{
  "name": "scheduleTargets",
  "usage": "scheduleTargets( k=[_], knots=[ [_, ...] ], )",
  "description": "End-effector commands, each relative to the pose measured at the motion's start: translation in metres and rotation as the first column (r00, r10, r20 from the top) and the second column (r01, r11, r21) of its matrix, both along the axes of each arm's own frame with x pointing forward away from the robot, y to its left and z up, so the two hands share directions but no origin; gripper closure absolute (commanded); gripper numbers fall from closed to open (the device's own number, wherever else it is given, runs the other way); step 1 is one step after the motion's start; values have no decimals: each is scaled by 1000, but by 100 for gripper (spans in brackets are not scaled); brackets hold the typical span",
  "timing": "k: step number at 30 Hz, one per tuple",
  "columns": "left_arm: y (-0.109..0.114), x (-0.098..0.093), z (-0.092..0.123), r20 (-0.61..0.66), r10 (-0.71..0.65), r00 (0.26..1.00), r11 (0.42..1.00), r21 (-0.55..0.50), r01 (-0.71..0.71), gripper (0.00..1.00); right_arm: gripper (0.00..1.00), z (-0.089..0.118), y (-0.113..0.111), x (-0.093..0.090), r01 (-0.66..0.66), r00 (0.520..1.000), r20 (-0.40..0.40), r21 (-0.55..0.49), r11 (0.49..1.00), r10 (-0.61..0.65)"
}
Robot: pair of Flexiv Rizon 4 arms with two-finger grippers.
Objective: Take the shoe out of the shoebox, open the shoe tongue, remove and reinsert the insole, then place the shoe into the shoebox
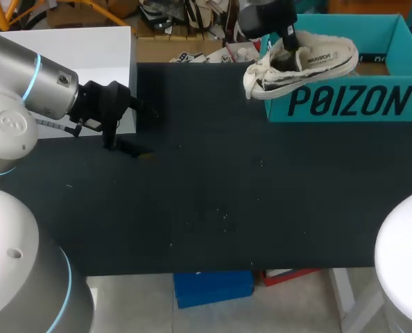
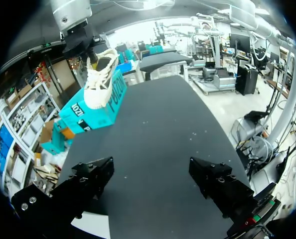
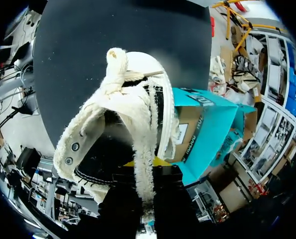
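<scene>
A cream sneaker (image 1: 303,66) with frayed edges hangs over the near left corner of the teal shoebox (image 1: 345,100), toe pointing left past the box wall. My right gripper (image 1: 287,38) comes down from above and is shut on the shoe's collar. In the right wrist view the shoe (image 3: 123,114) fills the space ahead of the gripper (image 3: 144,174), with the box (image 3: 208,124) beside it. My left gripper (image 1: 119,139) stands open well above the mat at the table's left, holding nothing. Its wrist view shows the open gripper (image 2: 150,174) with the shoe (image 2: 99,77) and box (image 2: 88,112) far ahead.
The black mat (image 1: 213,187) covers the table. A white box (image 1: 88,48) stands at the back left, just behind my left gripper. The shoebox takes up the back right corner.
</scene>
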State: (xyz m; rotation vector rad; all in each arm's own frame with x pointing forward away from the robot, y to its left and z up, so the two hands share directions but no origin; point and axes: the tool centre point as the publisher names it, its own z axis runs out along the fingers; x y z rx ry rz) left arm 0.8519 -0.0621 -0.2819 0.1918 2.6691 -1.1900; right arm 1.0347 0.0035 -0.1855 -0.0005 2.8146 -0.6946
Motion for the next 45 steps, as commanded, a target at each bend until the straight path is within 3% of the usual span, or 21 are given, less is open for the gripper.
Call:
scheduleTargets(
  k=[1, 12, 14, 27, 29, 34, 37, 45],
  knots=[
    [0, -1, 0, 0, 2, 1000, 1000, 4, -2, 0, 100, 8, -17, 13, -3, 1000, 18, 59, 998, 2],
    [0, -1, 0, 0, 2, 1000, 1000, 4, -2, 0, 100, 22, -61, 62, -36, 995, 97, 246, 969, 13],
    [0, -1, 0, 0, 2, 1000, 1000, 4, -2, 0, 100, 24, -67, 70, -93, 993, 87, 177, 980, 78],
    [0, -1, 0, 0, 2, 1000, 1000, 4, -2, 0, 100, 24, -67, 70, -93, 993, 87, 177, 980, 78],
    [0, -1, 0, 0, 2, 1000, 1000, 4, -2, 0, 100, 21, -69, 75, -56, 996, 86, 266, 962, 34],
    [0, -1, 0, 0, 2, 1000, 1000, 4, -2, 0, 100, 21, -81, 96, -7, 1000, 23, 437, 900, -4],
    [0, -1, 0, 0, 2, 1000, 1000, 4, -2, 0, 100, 23, -93, 107, 14, 1000, -16, 485, 874, -7],
    [0, -1, 0, 0, 2, 1000, 1000, 4, -2, 0, 100, 25, -112, 141, -12, 994, -92, 458, 889, 61]
  ],
)
